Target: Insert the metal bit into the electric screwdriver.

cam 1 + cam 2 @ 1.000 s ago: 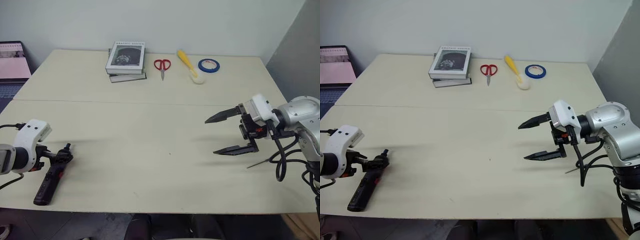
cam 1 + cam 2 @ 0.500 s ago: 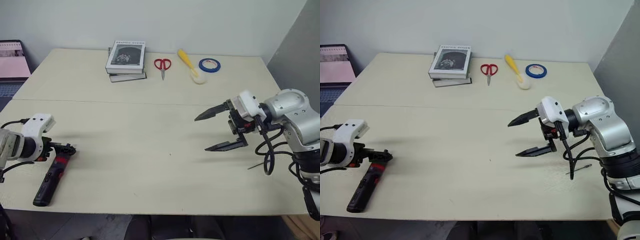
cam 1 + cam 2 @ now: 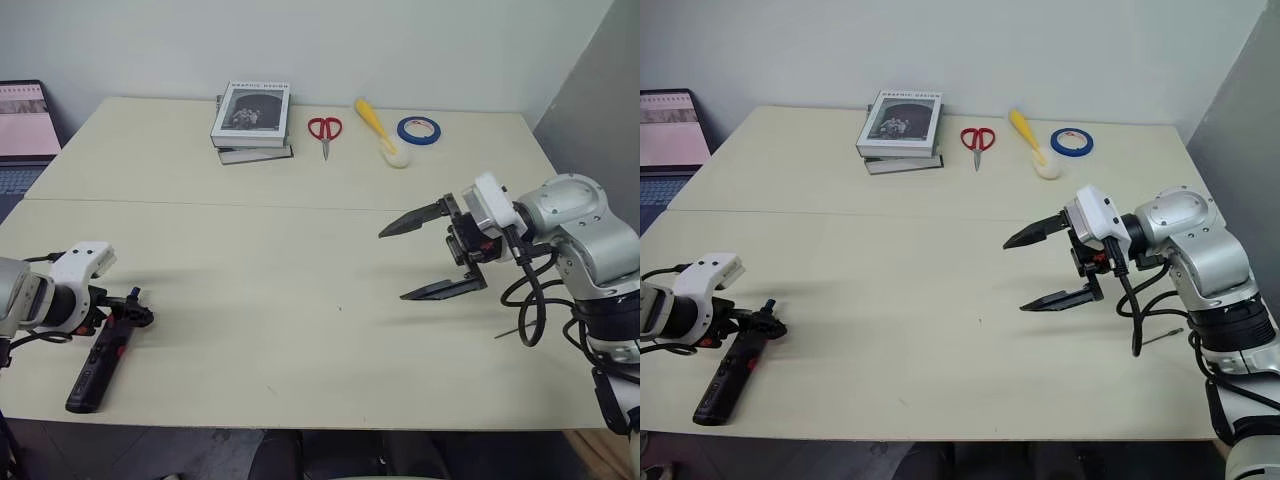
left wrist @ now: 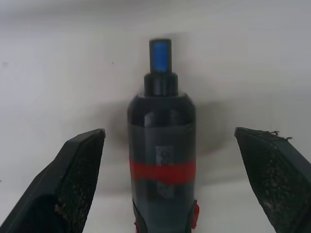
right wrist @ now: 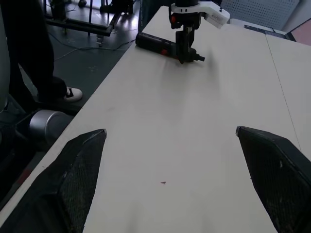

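The electric screwdriver (image 3: 98, 362), black with a red band, lies on the table near its front left edge. My left gripper (image 3: 128, 306) points down over the tool's front end, open. In the left wrist view its fingers (image 4: 80, 170) stand on either side of the electric screwdriver (image 4: 162, 141) without touching it. The metal bit (image 3: 1162, 336), a thin grey rod, lies on the table at the right, beside my right arm's cables. My right gripper (image 3: 393, 265) hovers open and empty above the table, left of the bit.
At the table's far edge lie stacked books (image 3: 250, 120), red-handled scissors (image 3: 323, 130), a yellow brush (image 3: 378, 130) and a blue tape roll (image 3: 417, 130). A laptop (image 3: 22, 125) stands off the far left. A person's legs (image 5: 29, 58) show beyond the table's front edge.
My right gripper has moved left toward the table's middle, still open. My left gripper has tipped further downward over the screwdriver's front end.
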You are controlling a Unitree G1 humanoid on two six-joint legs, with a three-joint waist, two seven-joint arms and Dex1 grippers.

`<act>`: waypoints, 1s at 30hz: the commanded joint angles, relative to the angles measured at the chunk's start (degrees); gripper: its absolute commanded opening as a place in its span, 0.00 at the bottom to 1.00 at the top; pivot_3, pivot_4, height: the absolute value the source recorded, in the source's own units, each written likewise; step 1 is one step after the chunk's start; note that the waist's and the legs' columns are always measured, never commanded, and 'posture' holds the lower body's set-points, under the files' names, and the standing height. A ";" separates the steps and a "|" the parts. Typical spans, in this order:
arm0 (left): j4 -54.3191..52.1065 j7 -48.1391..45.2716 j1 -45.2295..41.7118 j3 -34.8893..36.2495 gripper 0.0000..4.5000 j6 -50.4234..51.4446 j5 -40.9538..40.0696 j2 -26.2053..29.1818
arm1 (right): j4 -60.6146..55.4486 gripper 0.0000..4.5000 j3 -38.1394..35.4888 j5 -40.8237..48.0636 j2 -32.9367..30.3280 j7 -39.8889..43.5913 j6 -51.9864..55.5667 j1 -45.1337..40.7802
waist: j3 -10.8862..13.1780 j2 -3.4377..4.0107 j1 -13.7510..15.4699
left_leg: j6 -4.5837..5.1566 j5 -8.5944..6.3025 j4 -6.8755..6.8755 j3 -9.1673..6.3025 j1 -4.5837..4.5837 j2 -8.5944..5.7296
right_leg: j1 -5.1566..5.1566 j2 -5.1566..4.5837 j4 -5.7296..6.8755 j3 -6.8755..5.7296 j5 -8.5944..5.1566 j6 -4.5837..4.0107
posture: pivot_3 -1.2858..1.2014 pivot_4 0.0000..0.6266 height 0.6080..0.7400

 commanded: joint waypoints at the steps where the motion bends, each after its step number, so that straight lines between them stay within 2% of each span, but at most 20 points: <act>1: 0.03 1.59 -0.43 1.88 0.99 -0.08 0.55 0.00 | -0.94 1.00 -0.77 0.84 0.18 2.67 -0.62 -1.35 | 0.00 0.00 0.00 | 0.00 0.00 0.00 0.00 0.01 0.00 | 0.00 0.00 0.01 0.00 0.00 0.00 | 0.52 0.24 1.00; 15: 6.98 2.01 -7.44 -3.72 0.99 -4.44 2.27 -2.57 | -1.25 1.00 -0.71 0.75 -0.37 3.08 -0.16 -0.96 | 0.00 0.00 -0.01 | 0.00 0.00 0.00 -0.01 0.00 0.00 | 0.00 0.00 0.01 -0.01 0.01 -0.01 | 0.52 0.24 1.00; 30: 5.21 3.13 -6.47 -2.17 0.99 0.06 1.12 -3.77 | -1.50 1.00 -1.00 1.17 0.05 2.36 -0.26 -0.73 | 0.00 0.00 -0.02 | 0.00 0.00 0.01 -0.02 0.00 -0.01 | 0.00 0.00 0.02 -0.01 0.00 0.00 | 0.52 0.24 1.00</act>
